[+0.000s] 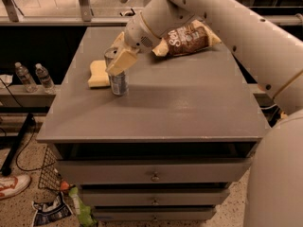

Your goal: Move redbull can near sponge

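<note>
The redbull can [118, 82] stands upright on the grey table [180, 103], at its left side. The pale yellow sponge [97, 74] lies flat just left of the can, almost touching it. My gripper [118, 59] is at the can's upper half, opening around it; one tan finger [123, 60] covers the can's front and the other is hidden behind the can. The can's rim [111, 52] shows above the finger.
A brown snack bag [187, 38] lies at the back of the table, behind my arm [227, 22]. Drawers [154, 176] are below the tabletop. Two water bottles [35, 77] stand on a ledge to the left. A shoe and litter lie on the floor.
</note>
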`<move>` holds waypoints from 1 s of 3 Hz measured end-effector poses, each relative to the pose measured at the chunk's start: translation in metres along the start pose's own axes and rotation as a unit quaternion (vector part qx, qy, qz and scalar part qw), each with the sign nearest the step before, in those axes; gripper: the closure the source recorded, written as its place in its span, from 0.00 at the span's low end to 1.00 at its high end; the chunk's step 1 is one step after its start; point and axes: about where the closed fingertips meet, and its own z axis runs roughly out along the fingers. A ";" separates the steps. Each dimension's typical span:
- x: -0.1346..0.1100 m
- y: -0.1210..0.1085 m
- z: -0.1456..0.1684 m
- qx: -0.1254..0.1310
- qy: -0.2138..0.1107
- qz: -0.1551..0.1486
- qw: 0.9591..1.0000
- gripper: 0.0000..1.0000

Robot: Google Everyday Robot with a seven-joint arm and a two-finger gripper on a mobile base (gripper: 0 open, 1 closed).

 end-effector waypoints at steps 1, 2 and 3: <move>-0.001 0.000 0.001 -0.001 0.000 0.000 1.000 0.62; -0.001 0.000 0.000 -0.001 0.000 0.000 1.000 0.38; -0.001 0.000 0.000 -0.001 0.000 0.000 1.000 0.14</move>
